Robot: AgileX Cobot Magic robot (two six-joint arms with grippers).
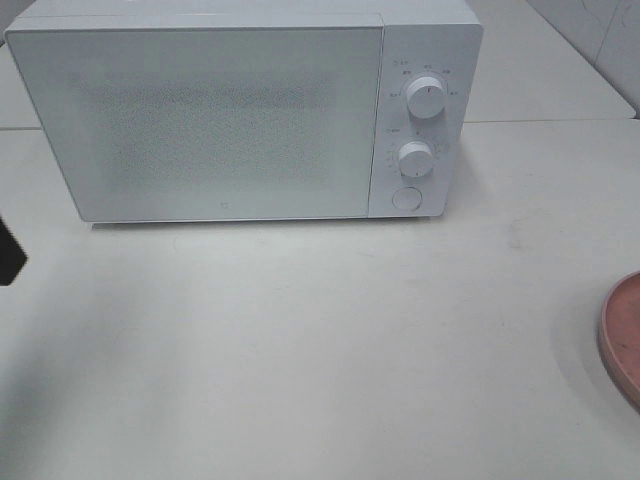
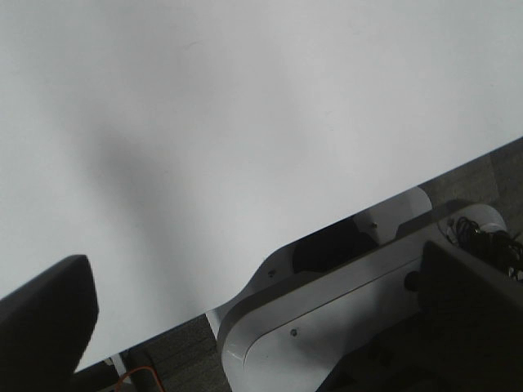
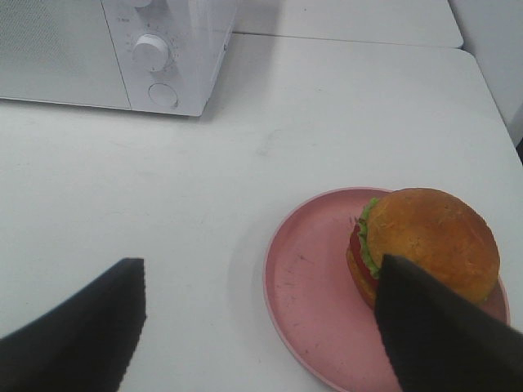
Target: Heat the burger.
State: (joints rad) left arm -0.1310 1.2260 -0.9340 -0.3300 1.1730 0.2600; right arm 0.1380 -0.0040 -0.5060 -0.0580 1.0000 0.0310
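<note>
The burger, with a golden-brown bun, green lettuce and red tomato, sits on the round pink plate in the right wrist view. My right gripper hovers above the plate, open, its two dark fingers spread wide and empty. One fingertip overlaps the burger's near side in that view. The exterior high view shows only the plate's rim at the right edge, and the burger is out of that view. Both dark fingers of my left gripper show, spread wide apart, with nothing between them.
The white microwave stands at the back of the table with its door shut and two knobs on its right panel. A dark piece of the left arm pokes in at the left edge. The table edge and a robot base show beyond it.
</note>
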